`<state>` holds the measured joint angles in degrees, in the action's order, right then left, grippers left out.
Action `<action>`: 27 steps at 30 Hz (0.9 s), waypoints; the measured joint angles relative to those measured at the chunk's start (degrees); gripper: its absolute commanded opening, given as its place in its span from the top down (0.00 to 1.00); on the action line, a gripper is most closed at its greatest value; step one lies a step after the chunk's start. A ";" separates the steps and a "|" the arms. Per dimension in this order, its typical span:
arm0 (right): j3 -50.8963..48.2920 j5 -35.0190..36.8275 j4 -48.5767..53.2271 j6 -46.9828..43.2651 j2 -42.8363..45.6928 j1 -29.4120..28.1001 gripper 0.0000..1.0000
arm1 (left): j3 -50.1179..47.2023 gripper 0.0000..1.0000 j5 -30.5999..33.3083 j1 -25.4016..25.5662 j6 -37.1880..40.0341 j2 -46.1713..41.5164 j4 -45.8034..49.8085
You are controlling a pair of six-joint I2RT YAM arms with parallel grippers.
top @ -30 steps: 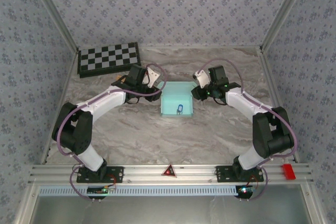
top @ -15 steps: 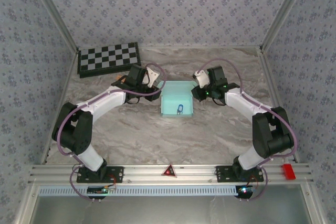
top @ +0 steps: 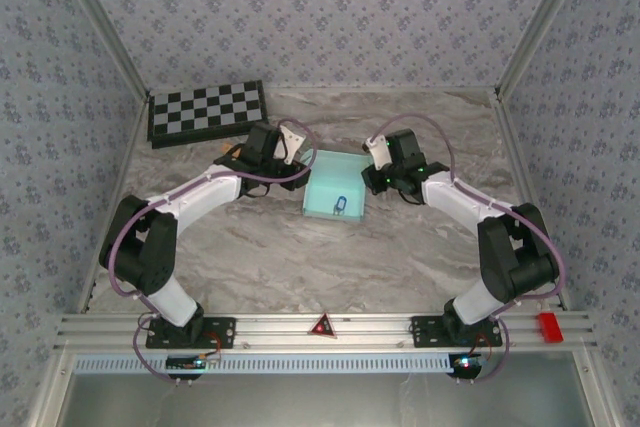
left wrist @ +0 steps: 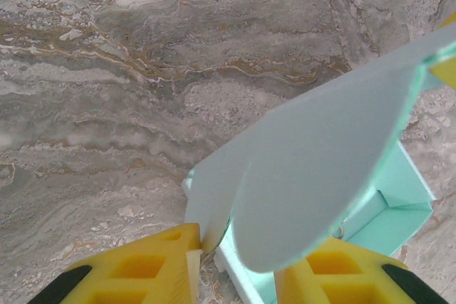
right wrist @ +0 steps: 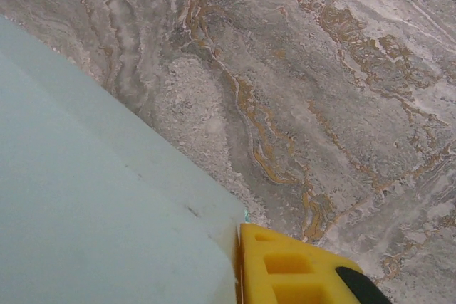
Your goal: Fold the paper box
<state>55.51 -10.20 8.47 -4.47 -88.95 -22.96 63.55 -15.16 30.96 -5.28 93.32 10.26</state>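
One paper box (top: 335,187), one checkerboard (top: 207,112), left claw (top: 303,162), right claw (top: 371,175).

1. The left arm (top: 190,197) rises from its base at lower left, with its elbow bent near the left edge and its forearm reaching toward frame centre.
2. The left end effector (top: 302,157) sits just left of centre, and its yellow fingers (left wrist: 153,272) stand apart.
3. The right arm (top: 470,209) mirrors it from lower right.
4. The right end effector (top: 370,169) sits just right of centre. One yellow finger (right wrist: 285,272) shows at the bottom edge of the right wrist view, and how the jaws stand is unclear.
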 measured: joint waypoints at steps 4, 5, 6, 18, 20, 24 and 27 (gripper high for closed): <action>0.00 0.90 -0.15 0.00 0.00 -0.48 0.85 | 0.00 0.69 0.00 0.24 -0.02 0.00 -0.02; 0.00 1.07 -0.15 0.00 0.00 -0.55 0.85 | 0.00 0.69 -0.02 0.24 -0.04 0.00 -0.04; 0.00 1.29 -0.15 0.00 0.00 -0.57 0.85 | 0.00 0.70 0.00 0.24 -0.17 0.00 -0.07; 0.02 4.72 -1.05 -0.94 0.00 -1.42 0.85 | -0.63 0.85 1.99 0.24 -2.91 0.57 -3.43; 0.09 5.62 -1.27 -0.92 -0.04 -1.46 0.85 | -1.14 0.87 2.45 0.24 -3.67 0.66 -4.52; 1.27 7.52 -1.51 -0.33 -0.85 -1.57 0.80 | -2.03 0.92 3.43 0.59 -5.31 0.66 -6.60; 2.08 8.48 -1.90 0.46 -1.25 -1.84 0.78 | -2.91 0.92 4.61 1.09 -6.01 0.63 -8.13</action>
<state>57.58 -1.72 6.57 -4.01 -90.19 -24.80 60.64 -10.55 32.05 -11.29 93.95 2.13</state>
